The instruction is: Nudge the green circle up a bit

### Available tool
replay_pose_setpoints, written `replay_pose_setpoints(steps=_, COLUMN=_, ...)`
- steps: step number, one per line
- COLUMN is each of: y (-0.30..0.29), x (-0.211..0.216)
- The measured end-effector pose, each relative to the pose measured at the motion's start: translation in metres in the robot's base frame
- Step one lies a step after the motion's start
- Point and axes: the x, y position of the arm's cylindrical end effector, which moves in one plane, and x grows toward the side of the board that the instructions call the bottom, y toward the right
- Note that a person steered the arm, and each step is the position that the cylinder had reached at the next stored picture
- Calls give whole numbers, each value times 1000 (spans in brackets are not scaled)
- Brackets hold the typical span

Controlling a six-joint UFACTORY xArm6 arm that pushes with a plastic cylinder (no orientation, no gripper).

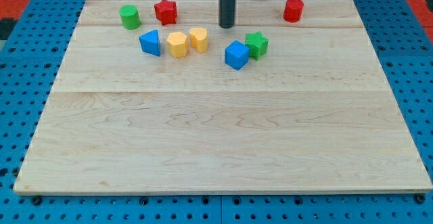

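The green circle (130, 17) is a short green cylinder near the view's top left of the wooden board (216, 136). My tip (226, 26) is the lower end of the dark rod, well to the right of the green circle, near the view's top centre. It stands just above the blue cube (237, 55) and touches no block. A red star (166, 11) lies between the green circle and my tip.
A blue triangle (151, 42), a yellow hexagon (177, 45) and a yellow heart (199, 39) lie in a row below the red star. A green star (256, 45) touches the blue cube. A red cylinder (293, 10) sits at the top right.
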Motion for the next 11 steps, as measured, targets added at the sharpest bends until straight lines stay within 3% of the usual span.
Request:
replay_pose_setpoints(steps=2, y=-87, x=19)
replay_pose_setpoints(steps=4, y=-125, x=32)
replay_pose_setpoints(steps=7, y=-131, x=36)
replay_pose_setpoints(steps=9, y=-180, x=9)
replay_pose_setpoints(steps=11, y=-168, x=12)
